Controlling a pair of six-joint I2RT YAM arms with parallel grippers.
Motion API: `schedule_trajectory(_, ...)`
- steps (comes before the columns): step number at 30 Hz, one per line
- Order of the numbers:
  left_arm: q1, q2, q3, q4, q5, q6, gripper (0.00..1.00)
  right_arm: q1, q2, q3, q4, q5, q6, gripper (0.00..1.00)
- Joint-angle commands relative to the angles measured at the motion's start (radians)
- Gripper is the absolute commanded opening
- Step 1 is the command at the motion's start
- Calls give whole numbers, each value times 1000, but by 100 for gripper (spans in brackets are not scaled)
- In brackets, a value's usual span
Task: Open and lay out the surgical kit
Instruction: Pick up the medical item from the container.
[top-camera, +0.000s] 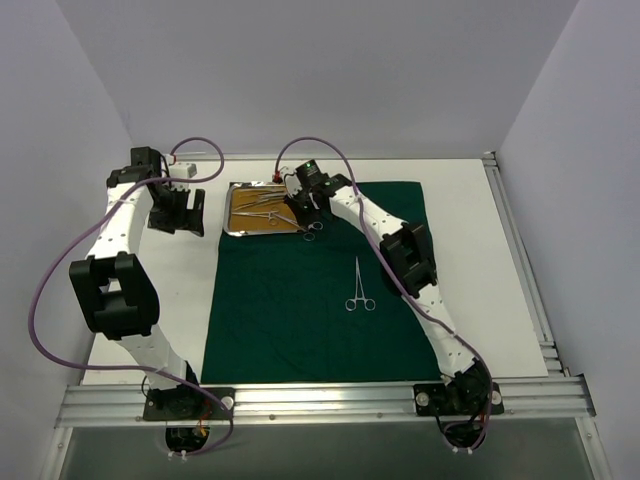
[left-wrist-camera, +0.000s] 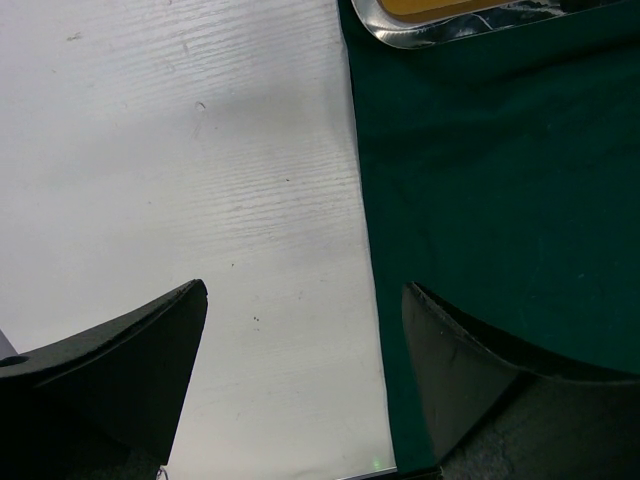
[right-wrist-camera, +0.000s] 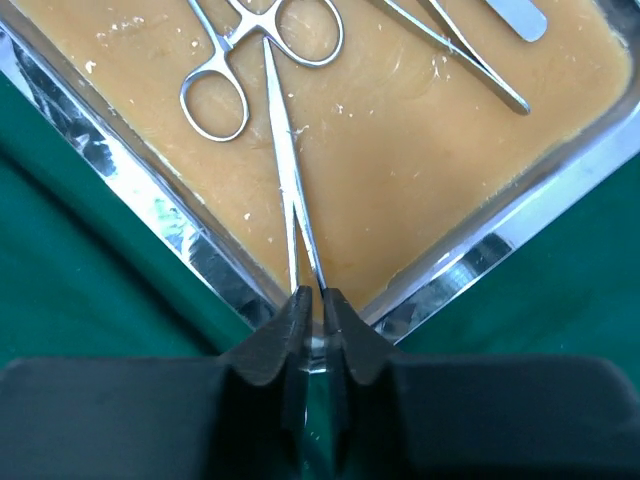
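Observation:
The dark green cloth (top-camera: 290, 320) lies spread flat on the table. The steel tray (top-camera: 232, 210) with its orange-brown inside sits at the cloth's far left corner. One ring-handled clamp (top-camera: 359, 290) lies on the cloth, right of centre. My right gripper (right-wrist-camera: 312, 300) is at the tray's near corner (right-wrist-camera: 130, 190), shut on the handles of a clamp (right-wrist-camera: 288, 170) that lies across the tray floor. Another clamp (right-wrist-camera: 215, 100) and tweezers (right-wrist-camera: 470, 70) lie in the tray. My left gripper (left-wrist-camera: 300, 300) is open and empty, over the cloth's left edge (left-wrist-camera: 500, 180).
White walls close in the table on the left, back and right. An aluminium rail (top-camera: 320, 400) runs along the near edge and another down the right side. The right arm (top-camera: 405, 255) reaches across the cloth's right part. The tray rim (left-wrist-camera: 420, 35) shows in the left wrist view.

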Motion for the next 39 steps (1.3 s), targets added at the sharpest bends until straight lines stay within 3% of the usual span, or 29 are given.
schedule_trajectory(1, -1, -41, 9, -3, -1, 12, 88, 9, 78, 18, -87, 1, -9, 5)
schedule_trajectory(7, -1, -44, 1, -2, -4, 12, 88, 3, 75, 36, -82, -25, 9, 2)
schedule_trajectory(17, -1, -41, -2, -2, -4, 13, 88, 29, 81, 4, -118, 31, -30, 14)
schedule_trajectory(19, -3, -42, -2, 0, -4, 13, 88, 29, 88, 1, -124, 30, -29, 12)
schedule_trajectory(23, -1, -42, -2, -2, -8, 13, 88, 29, 94, 4, -111, 33, -20, 0)
schedule_trajectory(39, -1, -50, 0, -5, -8, 15, 88, 29, -139, -30, 103, 76, 51, 0)
